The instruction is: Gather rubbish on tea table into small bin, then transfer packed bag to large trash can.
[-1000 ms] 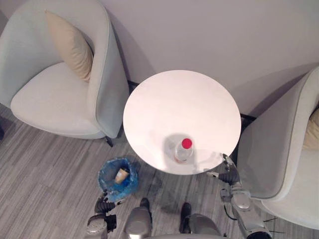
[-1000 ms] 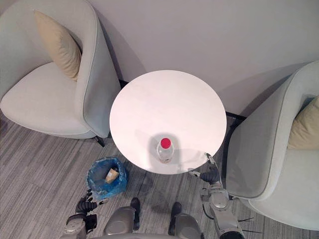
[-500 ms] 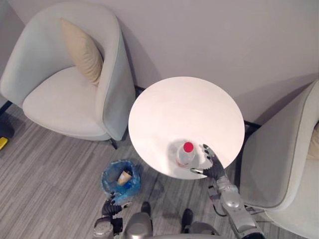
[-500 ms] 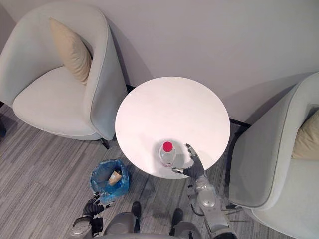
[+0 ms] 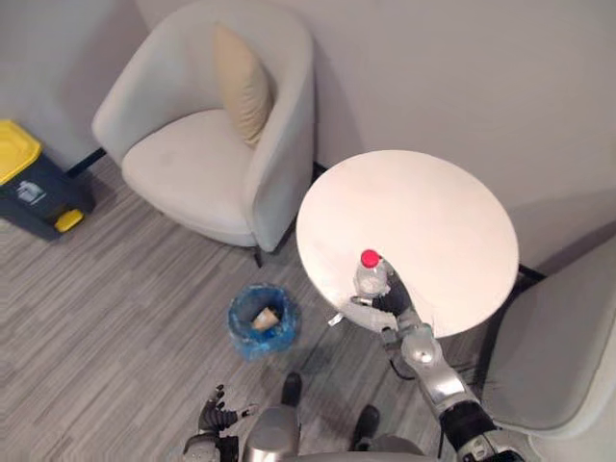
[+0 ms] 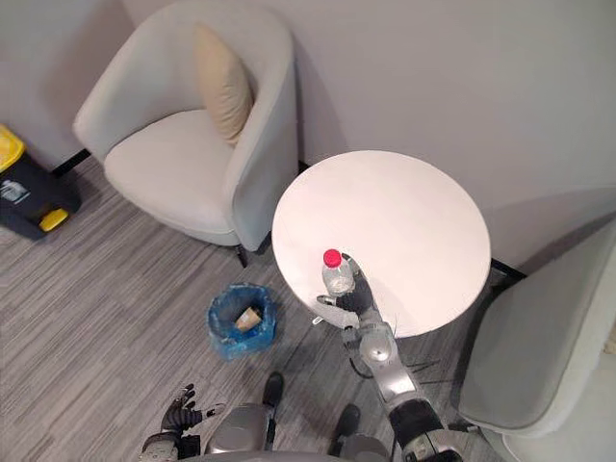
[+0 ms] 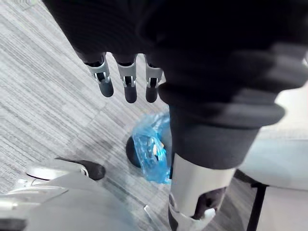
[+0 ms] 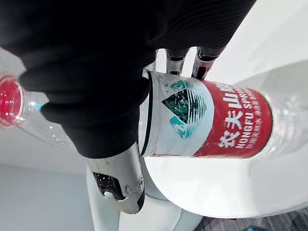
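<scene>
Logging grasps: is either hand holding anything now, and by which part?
The right hand grips the plastic bottle round its labelled middle; the left hand holds nothing.

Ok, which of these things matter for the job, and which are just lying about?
For the job:
- bottle, held by the right hand
- table
- small bin, blue-bagged
- large can, yellow lid

Lying about:
- armchair with cushion
- second armchair

The left hand hangs open beside the robot's leg.
</scene>
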Controlling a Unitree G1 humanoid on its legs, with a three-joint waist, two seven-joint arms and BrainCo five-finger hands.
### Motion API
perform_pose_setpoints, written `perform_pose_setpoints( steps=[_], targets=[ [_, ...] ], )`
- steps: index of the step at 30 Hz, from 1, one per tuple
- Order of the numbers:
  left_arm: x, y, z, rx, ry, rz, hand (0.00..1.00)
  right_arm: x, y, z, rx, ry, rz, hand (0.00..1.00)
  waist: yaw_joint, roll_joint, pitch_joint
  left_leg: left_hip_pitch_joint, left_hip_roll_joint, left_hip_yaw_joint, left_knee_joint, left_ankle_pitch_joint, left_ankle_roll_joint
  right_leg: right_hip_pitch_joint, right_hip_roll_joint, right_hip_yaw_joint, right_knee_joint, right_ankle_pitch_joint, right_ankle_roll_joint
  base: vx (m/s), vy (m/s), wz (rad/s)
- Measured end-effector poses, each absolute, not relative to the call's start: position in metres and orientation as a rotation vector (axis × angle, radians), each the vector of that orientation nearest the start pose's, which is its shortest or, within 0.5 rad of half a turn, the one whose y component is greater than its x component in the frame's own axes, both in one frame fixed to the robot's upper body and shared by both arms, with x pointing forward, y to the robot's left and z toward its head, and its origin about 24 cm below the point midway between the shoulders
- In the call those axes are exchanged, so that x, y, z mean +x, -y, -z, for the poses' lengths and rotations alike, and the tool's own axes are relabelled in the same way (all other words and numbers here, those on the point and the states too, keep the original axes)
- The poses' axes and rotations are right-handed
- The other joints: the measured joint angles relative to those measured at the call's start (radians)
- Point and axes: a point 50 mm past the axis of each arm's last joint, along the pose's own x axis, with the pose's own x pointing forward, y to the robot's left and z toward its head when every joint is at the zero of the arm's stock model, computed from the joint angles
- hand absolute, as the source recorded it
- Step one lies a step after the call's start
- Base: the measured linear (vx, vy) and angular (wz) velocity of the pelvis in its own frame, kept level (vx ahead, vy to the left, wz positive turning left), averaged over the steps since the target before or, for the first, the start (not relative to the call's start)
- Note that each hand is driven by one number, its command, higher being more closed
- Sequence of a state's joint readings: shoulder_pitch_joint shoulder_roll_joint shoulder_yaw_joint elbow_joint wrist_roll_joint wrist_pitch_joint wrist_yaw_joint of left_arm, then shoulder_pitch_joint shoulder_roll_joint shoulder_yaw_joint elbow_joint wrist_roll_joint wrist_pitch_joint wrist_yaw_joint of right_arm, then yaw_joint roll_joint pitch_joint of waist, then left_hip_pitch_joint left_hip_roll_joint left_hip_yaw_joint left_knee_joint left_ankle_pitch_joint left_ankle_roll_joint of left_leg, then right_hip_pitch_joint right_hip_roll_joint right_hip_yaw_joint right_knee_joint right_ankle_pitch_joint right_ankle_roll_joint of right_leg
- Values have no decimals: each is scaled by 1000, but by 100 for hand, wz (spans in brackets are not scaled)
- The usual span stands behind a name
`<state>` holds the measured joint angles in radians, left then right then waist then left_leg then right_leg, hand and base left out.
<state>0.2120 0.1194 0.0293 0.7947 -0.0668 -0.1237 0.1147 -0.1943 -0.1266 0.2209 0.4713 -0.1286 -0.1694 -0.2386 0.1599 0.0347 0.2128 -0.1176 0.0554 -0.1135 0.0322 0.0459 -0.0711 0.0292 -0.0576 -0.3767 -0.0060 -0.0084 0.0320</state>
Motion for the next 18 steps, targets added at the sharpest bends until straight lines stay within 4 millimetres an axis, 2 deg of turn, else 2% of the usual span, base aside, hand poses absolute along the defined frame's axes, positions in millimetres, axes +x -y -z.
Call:
perform_pose_setpoints(
  steps=[2, 4, 8, 14, 16, 18],
  targets=[
    [102, -207, 138, 78, -871, -253, 0, 291, 135, -4, -322, -68, 20, 100, 21, 19, -4, -10, -7, -30, -12, 23, -2, -1, -3, -35, 1, -7, 7, 38, -18, 44],
    [101, -205, 139, 70, -875, -253, 0, 299, 138, -11, -308, -59, 53, 100, 28, 30, -3, -13, -12, -59, -36, 46, 2, -1, -6, -64, 3, -9, 10, 59, -24, 47],
    [101, -201, 140, 51, -876, -252, 0, 305, 140, -18, -259, -44, 76, 100, 50, 31, -4, -24, -22, -89, -37, 50, 0, 0, -9, -93, 6, -20, 6, 77, -21, 26],
    [103, -199, 139, 45, -868, -251, 0, 305, 146, -28, -222, -4, 107, 100, 44, 34, -2, -25, -41, -131, -34, 51, 0, 21, -16, -137, 10, -39, 17, 41, -6, 25],
    [103, -199, 139, 45, -864, -251, 0, 298, 151, -44, -208, 79, 101, 100, 42, 37, 0, -32, -47, -164, -33, 52, -2, 15, -31, -168, 53, -73, 17, -4, 6, 46],
    [104, -199, 139, 45, -862, -250, 0, 292, 154, -51, -206, 120, 94, 100, 40, 37, 0, -33, -58, -192, -33, 55, -6, 15, -43, -197, 91, -101, 20, -4, 5, 54]
  ],
)
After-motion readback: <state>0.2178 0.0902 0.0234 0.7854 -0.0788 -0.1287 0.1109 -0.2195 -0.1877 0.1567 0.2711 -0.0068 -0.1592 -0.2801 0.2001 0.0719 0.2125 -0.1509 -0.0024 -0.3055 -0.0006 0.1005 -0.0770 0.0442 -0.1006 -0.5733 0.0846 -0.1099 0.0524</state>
